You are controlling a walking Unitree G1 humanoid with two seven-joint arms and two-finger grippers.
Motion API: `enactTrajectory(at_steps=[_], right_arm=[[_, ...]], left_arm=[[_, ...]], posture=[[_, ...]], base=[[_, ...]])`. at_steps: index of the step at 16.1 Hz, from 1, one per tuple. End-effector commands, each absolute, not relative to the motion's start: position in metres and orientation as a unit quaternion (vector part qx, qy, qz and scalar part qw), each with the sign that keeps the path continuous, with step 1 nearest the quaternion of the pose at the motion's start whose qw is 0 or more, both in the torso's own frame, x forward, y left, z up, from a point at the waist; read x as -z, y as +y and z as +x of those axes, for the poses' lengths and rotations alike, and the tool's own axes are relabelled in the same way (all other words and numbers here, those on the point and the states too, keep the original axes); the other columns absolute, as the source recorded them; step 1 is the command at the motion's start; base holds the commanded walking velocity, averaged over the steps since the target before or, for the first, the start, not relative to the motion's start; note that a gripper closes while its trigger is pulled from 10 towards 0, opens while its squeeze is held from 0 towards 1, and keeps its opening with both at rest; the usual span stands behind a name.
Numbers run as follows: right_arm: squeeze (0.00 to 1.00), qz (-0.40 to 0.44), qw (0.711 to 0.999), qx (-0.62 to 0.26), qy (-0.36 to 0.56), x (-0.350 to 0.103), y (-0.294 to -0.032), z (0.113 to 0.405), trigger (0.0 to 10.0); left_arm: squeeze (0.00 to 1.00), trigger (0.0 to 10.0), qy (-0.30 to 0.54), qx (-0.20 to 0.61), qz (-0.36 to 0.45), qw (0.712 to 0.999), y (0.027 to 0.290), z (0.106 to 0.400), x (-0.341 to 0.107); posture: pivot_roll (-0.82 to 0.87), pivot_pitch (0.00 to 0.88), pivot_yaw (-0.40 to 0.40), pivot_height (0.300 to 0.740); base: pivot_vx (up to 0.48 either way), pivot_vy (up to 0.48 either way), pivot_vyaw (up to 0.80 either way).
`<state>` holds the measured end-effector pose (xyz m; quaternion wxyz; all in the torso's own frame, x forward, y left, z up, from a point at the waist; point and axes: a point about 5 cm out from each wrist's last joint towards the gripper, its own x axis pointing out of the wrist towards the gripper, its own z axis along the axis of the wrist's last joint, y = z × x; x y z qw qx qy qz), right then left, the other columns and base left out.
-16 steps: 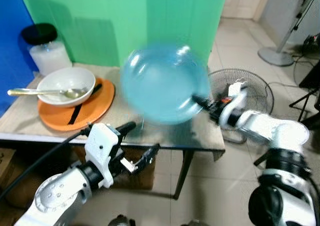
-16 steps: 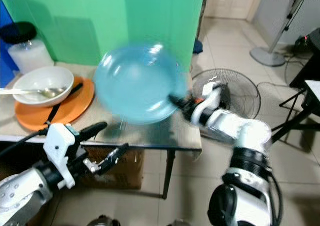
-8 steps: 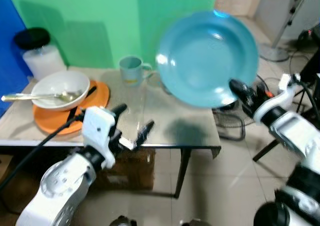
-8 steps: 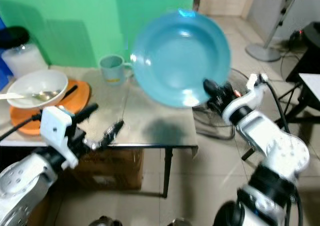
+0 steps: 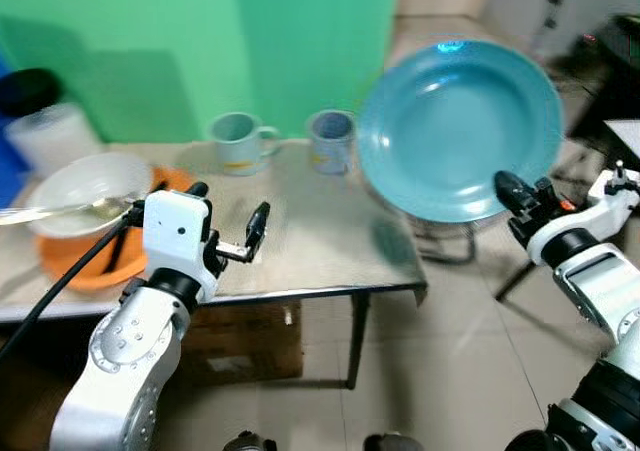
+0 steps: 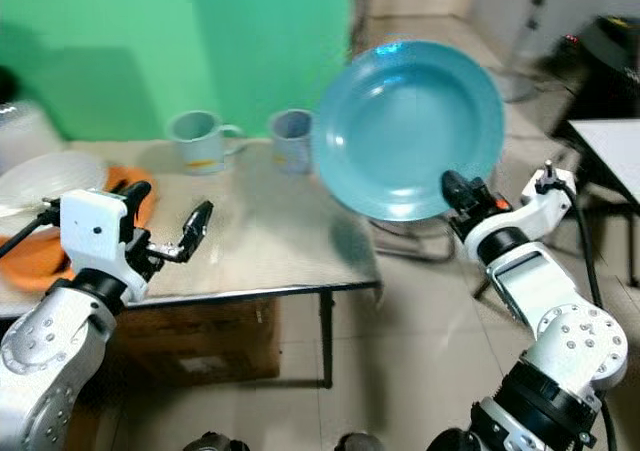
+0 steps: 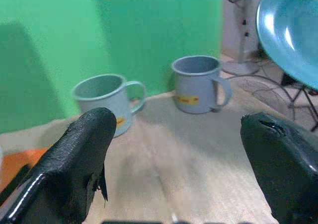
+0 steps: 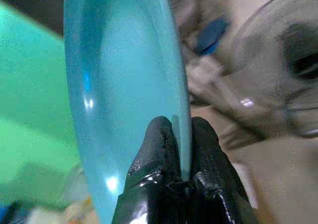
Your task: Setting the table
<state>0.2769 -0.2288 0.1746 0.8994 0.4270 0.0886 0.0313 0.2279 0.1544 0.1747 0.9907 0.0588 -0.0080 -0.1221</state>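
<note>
Pinching blue plate [image 5: 455, 131], right end effector [image 5: 516, 197]

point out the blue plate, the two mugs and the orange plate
blue plate [image 5: 455, 131], left eye view, middle of its bowl
green mug [image 5: 233, 142], left eye view, its side wall
grey mug [image 5: 330, 141], left eye view, its side wall
orange plate [image 5: 70, 266], left eye view, bare front rim
</note>
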Motion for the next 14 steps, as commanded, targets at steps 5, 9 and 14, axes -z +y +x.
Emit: enactTrajectory(at_steps=[5, 9, 14], right_arm=[[0.0, 0.346, 0.933, -0.042, 0.087, -0.183, -0.21, 0.286, 10.0], [0.0, 0.341, 0.937, -0.042, 0.066, -0.185, -0.205, 0.291, 10.0], [0.0, 0.322, 0.945, 0.006, 0.063, -0.177, -0.211, 0.295, 10.0]], left_arm=[[0.0, 10.0, -0.006, 0.069, 0.083, 0.994, 0.167, 0.226, -0.173], [0.0, 10.0, -0.024, 0.045, 0.103, 0.993, 0.173, 0.224, -0.178], [0.0, 10.0, -0.007, 0.029, 0.087, 0.996, 0.177, 0.228, -0.17]], posture=[[-0.1, 0.036, 0.018, 0.74], [-0.09, 0.036, 0.011, 0.74], [-0.09, 0.027, 0.017, 0.74]], base=[[0.0, 0.0, -0.8], [0.0, 0.0, -0.78], [0.0, 0.0, -0.78]])
